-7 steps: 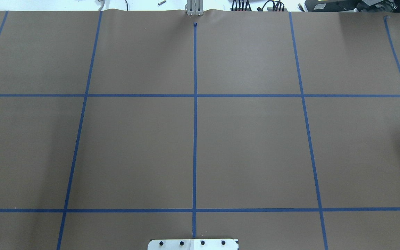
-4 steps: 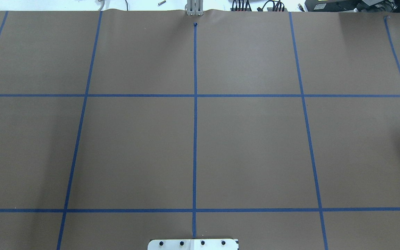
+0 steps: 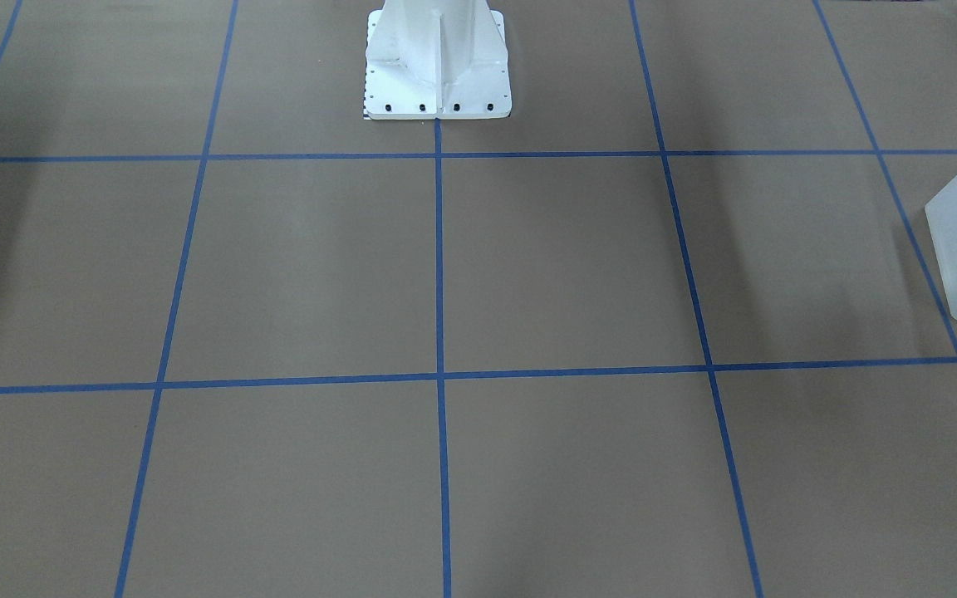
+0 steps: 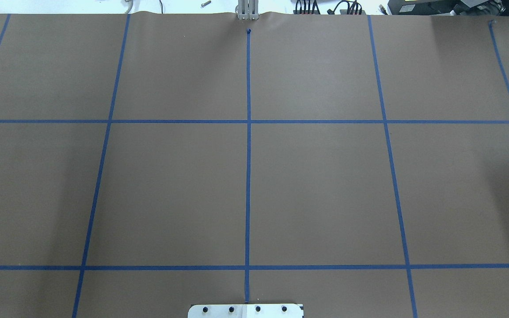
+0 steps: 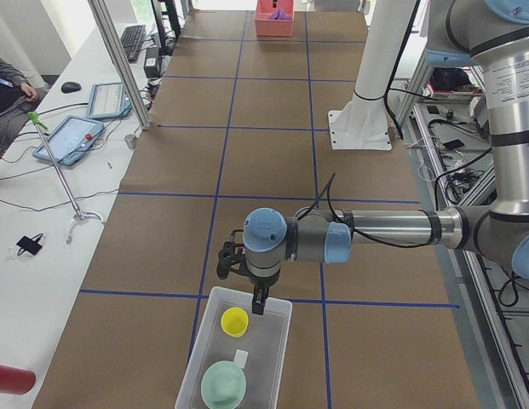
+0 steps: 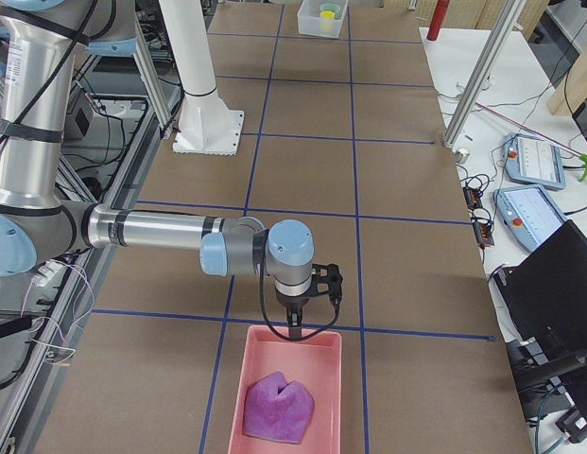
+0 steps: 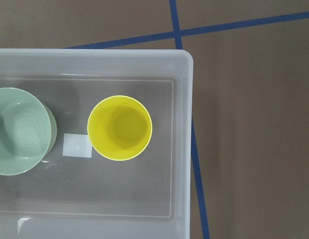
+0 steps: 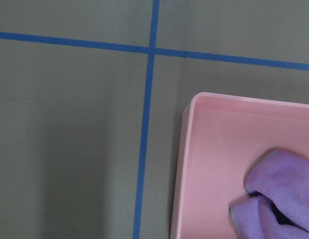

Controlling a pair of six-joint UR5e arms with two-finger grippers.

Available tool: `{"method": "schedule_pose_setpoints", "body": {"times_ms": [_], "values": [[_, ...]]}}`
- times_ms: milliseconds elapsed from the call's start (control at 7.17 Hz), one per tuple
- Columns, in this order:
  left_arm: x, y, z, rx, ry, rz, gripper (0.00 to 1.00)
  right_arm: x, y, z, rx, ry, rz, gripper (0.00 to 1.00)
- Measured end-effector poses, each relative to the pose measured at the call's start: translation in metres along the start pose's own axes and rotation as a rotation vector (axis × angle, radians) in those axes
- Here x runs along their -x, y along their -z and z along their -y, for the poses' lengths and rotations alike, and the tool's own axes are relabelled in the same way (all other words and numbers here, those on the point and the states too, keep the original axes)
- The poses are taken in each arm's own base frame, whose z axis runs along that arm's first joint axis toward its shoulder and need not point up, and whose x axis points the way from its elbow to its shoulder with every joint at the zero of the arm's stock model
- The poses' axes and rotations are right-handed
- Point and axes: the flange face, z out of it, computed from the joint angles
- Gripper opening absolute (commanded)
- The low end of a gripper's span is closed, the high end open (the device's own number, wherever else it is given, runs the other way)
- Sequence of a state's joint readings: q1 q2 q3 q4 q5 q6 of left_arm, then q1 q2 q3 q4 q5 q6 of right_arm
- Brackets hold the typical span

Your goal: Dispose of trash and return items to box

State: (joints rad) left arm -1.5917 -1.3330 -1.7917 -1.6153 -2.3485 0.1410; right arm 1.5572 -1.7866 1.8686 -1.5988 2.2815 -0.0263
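The translucent white box (image 5: 247,358) stands at the table's end by my left arm. The yellow cup (image 7: 119,128) stands upright in it and the mint-green bowl (image 7: 17,137) lies beside the cup. The box (image 3: 956,241) also shows at the right edge of the front-facing view. My left gripper (image 5: 258,302) hangs just above the box's near end, over the cup (image 5: 234,321); I cannot tell whether it is open or shut. My right gripper (image 6: 295,329) hangs over the rim of a pink bin (image 6: 317,378); I cannot tell its state either.
The pink bin (image 8: 214,164) holds a purple wad (image 8: 278,194). A white sticker (image 7: 77,145) lies on the box floor. A white post stands midway along the table's edge. Tablets and cables lie on the side bench (image 5: 72,136). Blue tape lines grid the brown table cover (image 4: 316,190).
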Motion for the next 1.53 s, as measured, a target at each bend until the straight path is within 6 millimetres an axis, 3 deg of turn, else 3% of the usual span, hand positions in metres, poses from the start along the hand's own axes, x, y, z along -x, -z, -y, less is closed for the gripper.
{"method": "schedule_pose_setpoints", "body": {"times_ms": [139,418,1534], "values": [[0.0,0.0,0.0,0.0,0.0,0.0,0.98,0.017,0.017,0.007,0.012,-0.008,0.002,1.0],[0.0,0.0,0.0,-0.001,0.0,0.0,0.98,0.034,0.033,0.013,0.017,-0.005,0.003,1.0],[0.002,-0.002,-0.002,0.004,0.006,0.002,0.98,0.048,0.042,0.016,0.001,0.027,0.016,1.0]]}}
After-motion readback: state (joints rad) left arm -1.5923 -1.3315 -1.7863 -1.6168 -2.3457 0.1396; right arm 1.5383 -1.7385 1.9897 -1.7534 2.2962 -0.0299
